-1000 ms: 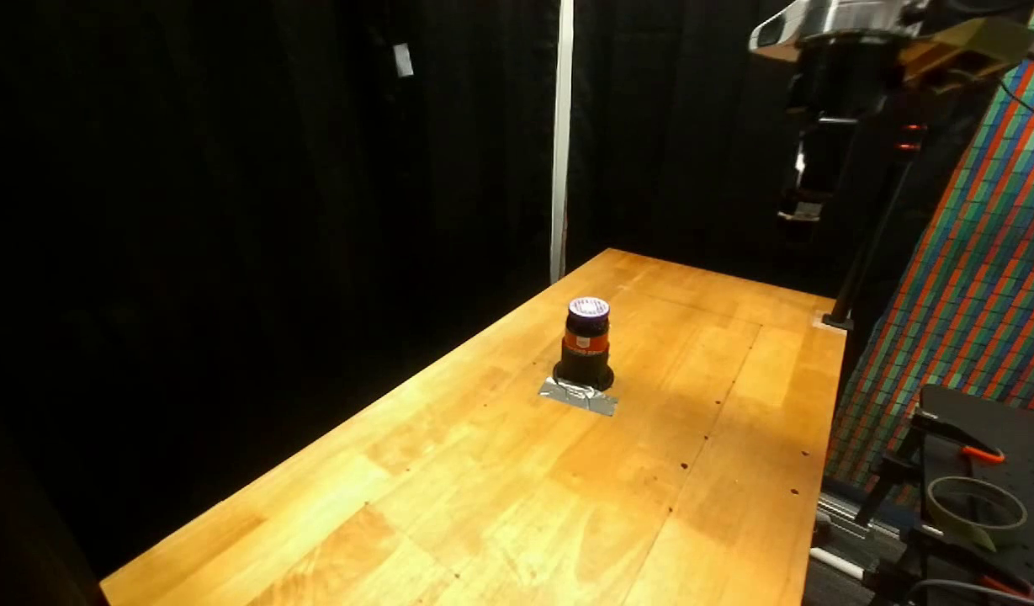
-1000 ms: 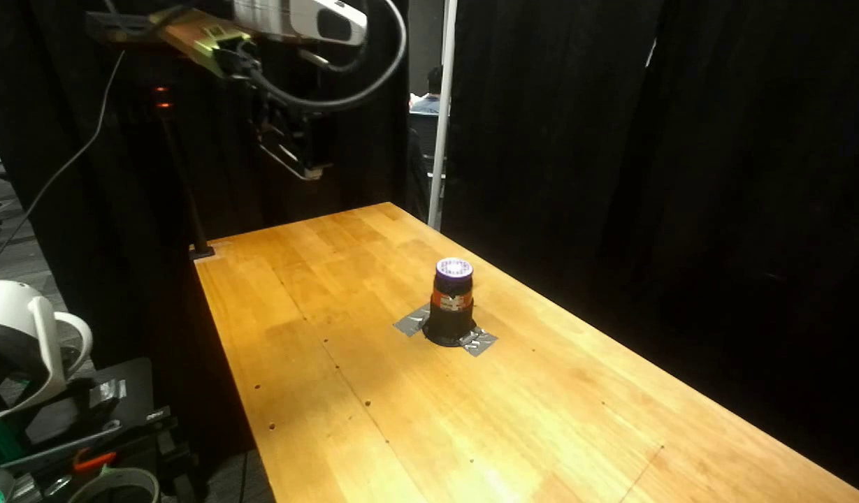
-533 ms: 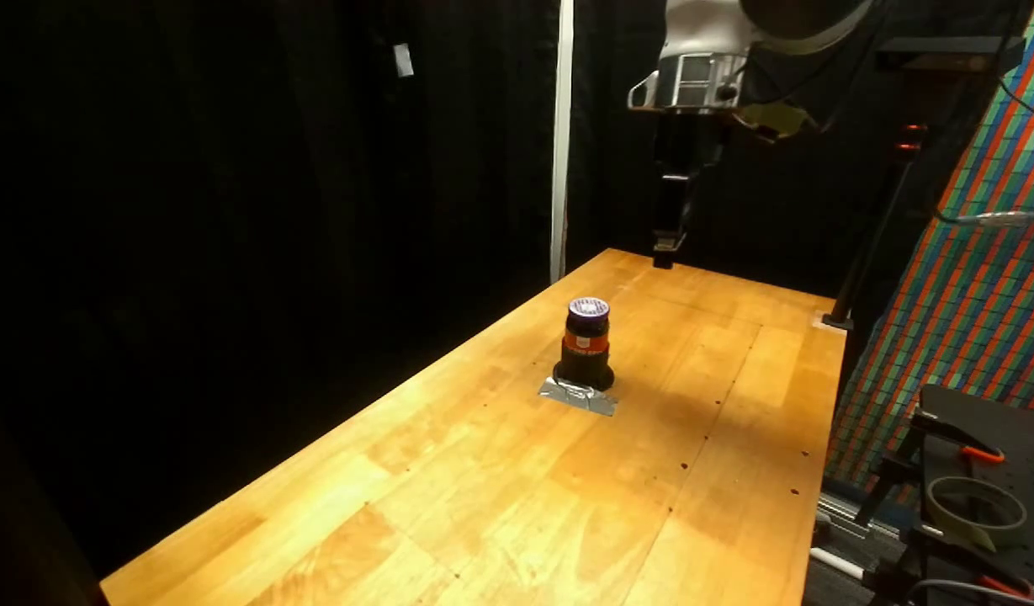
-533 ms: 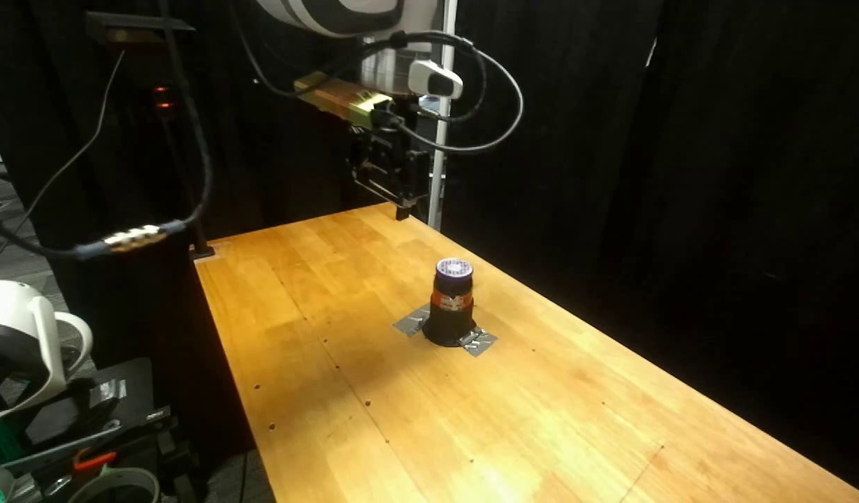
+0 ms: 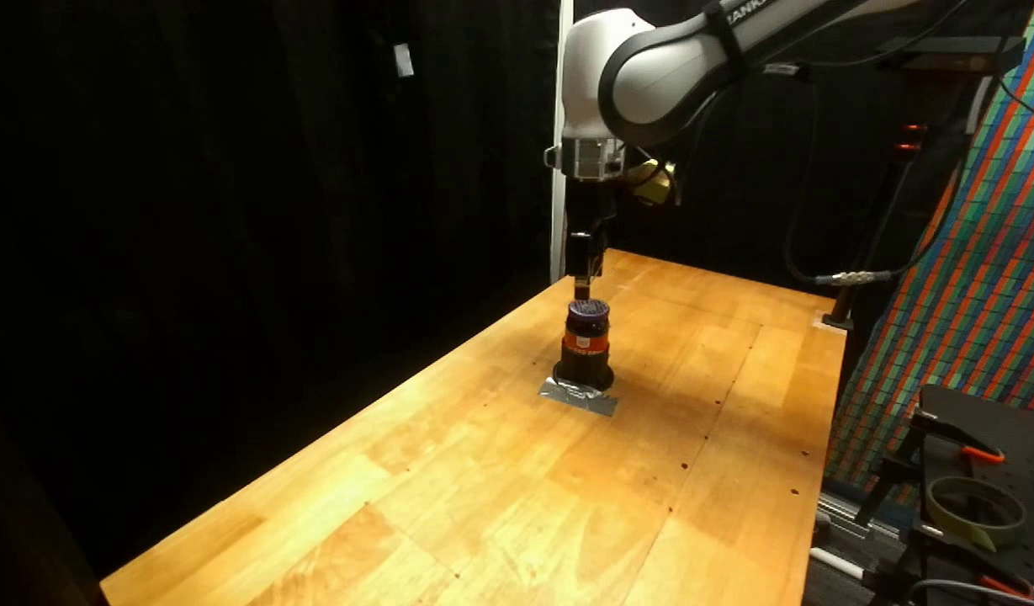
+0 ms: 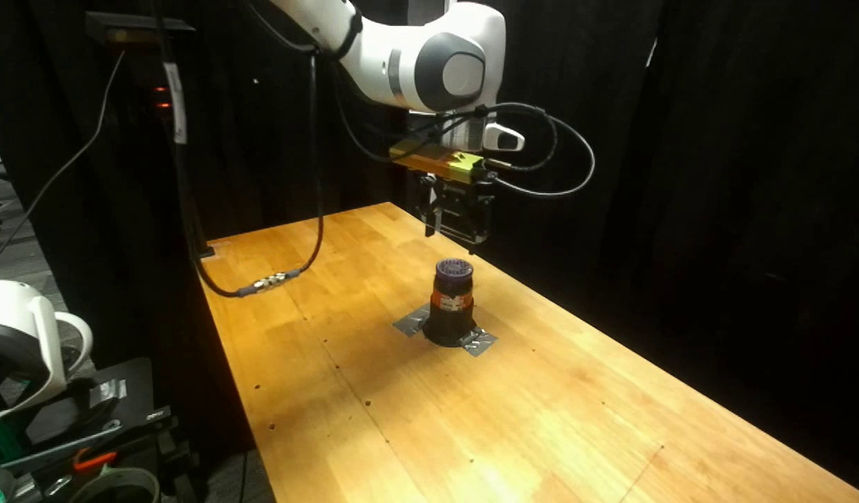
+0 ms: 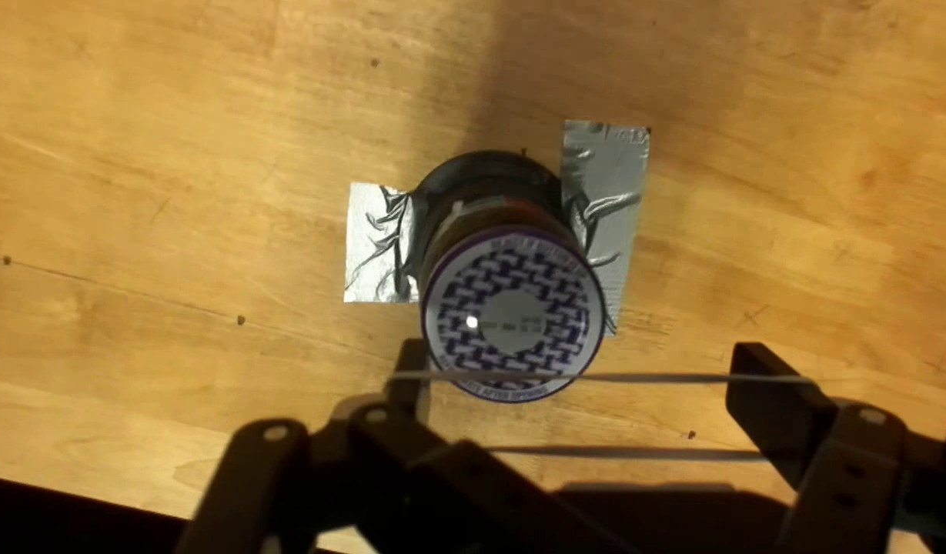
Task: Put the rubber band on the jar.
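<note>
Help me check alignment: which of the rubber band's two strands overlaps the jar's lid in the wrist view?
The upper strand crosses the lid in that picture; the lower strand misses it, showing against the table.

Jar (image 5: 585,343): dark body, orange-red label, purple-and-white patterned lid (image 7: 513,312) on, dark flared base. Standing upright on wooden table (image 5: 483,480). Rubber band (image 7: 657,378): thin, greyish, pulled pretty straight, two strands strung between spread fingers of gripper (image 7: 582,365). In wrist view one strand runs across lid near rim, can't tell if touching.
</note>
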`<state>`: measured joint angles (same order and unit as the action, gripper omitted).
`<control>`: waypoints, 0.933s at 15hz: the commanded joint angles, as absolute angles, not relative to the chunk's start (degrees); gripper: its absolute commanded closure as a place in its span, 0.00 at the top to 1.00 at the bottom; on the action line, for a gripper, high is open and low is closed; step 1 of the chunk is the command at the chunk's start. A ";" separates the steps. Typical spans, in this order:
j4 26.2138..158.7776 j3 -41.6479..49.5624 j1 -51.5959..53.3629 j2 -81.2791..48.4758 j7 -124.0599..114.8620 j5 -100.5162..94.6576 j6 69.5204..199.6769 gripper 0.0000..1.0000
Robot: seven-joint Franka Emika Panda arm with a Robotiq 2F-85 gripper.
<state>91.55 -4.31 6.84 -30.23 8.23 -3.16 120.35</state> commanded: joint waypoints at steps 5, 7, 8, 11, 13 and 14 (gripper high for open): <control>65.87 -4.31 6.88 -48.49 10.84 -5.01 109.82 1.00; 60.47 -4.44 6.77 -51.81 10.78 -4.31 104.43 1.00; 57.96 -4.48 6.81 -53.37 10.83 -4.13 101.13 1.00; 52.63 -4.33 6.92 -56.69 10.54 -4.11 95.38 1.00; 50.37 -4.29 7.07 -58.30 9.98 -3.89 91.82 1.00; 50.09 -4.39 7.07 -58.72 10.10 -3.74 90.39 1.00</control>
<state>56.37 -4.27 6.79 -55.15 9.80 -4.39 95.91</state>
